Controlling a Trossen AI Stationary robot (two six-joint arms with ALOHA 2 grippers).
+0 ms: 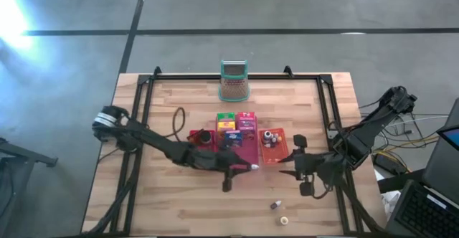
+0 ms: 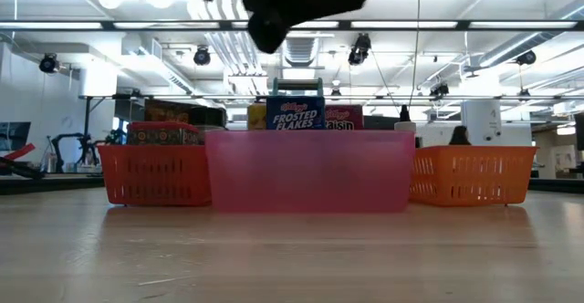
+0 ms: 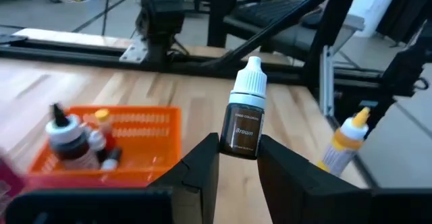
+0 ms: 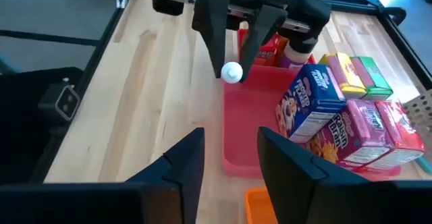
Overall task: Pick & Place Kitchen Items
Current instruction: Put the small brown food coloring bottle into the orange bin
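A: What is the left gripper (image 3: 237,158) carrying?

B: A small dark bottle of brown food colouring (image 3: 246,113) with a white cap, tipped well over and pinched between the two fingers. From above, its white cap shows at the near edge of the red tray (image 1: 247,154), and the right wrist view puts the cap over that tray's near corner.

A: And the rest of the kitchen items?

B: The small cereal boxes stand in the red tray: a blue Frosted Flakes box (image 4: 311,107), a pink box (image 4: 354,133), a yellow box (image 4: 344,73) and a green box (image 4: 373,77). The orange tray (image 1: 275,153) touches the red one on its right side and holds tiny bottles (image 3: 74,140). A yellow-capped bottle (image 3: 344,138) shows past the held one in the left wrist view. Two small items (image 1: 279,212) lie on the wooden table (image 1: 165,209) nearer the front edge.

A: The right gripper (image 4: 229,158)?

B: It hangs by the orange tray's right side, fingers parted, holding nothing.

A: Anything behind?

B: A teal-rimmed mesh holder (image 1: 234,80) stands at the table's far edge, well apart from the trays.
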